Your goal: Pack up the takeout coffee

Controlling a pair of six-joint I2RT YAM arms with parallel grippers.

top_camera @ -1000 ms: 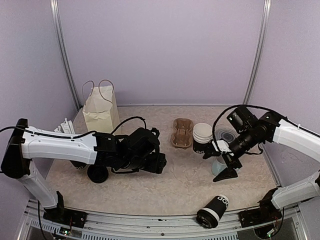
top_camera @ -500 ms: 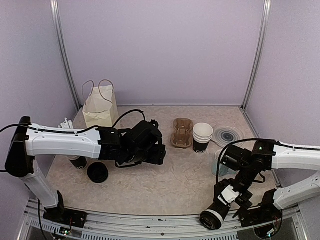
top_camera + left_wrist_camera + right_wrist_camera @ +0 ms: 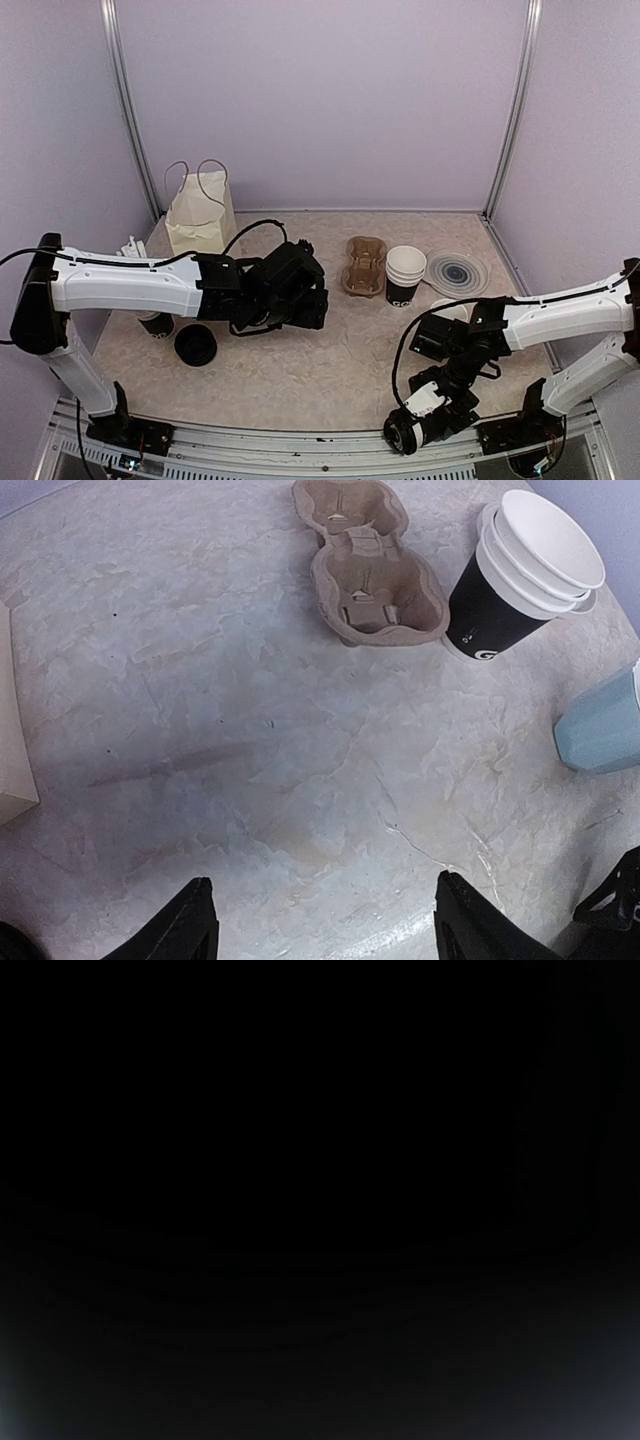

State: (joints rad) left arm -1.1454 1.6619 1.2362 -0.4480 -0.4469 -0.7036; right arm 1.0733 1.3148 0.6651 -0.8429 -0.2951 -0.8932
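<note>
Step in hand: recovery of the fallen cup (image 3: 408,432), which lies on its side at the near edge of the bench (image 3: 330,370), close to my right base. My right hand (image 3: 432,410) is down on or right over it. From above I cannot tell whether it is gripping the cup or not.

My left hand (image 3: 325,925) hovers over the middle of the bench, spread wide and holding nothing.

Next move, as I judge it: confirm a firm hold on the fallen cup, lift it, turn it upright and carry it to the carrier (image 3: 365,265). That is well away, at the far side beside the cup stack (image 3: 405,275). A round cup so near the edge may roll or slip off, so the grip should be checked before any lift. A loose lid (image 3: 195,345) lies at the left and the bag (image 3: 200,215) stands at the back left. Both look unused so far.

View comparison:
- The right wrist view is wholly black and shows nothing. I take the lens to be covered or close against something dark.
- The top view alone shows the fallen cup and the right arm's reach.
- The left wrist view best shows the left hand's wide spread, the carrier's two empty wells and the mug (image 3: 600,725).
</note>
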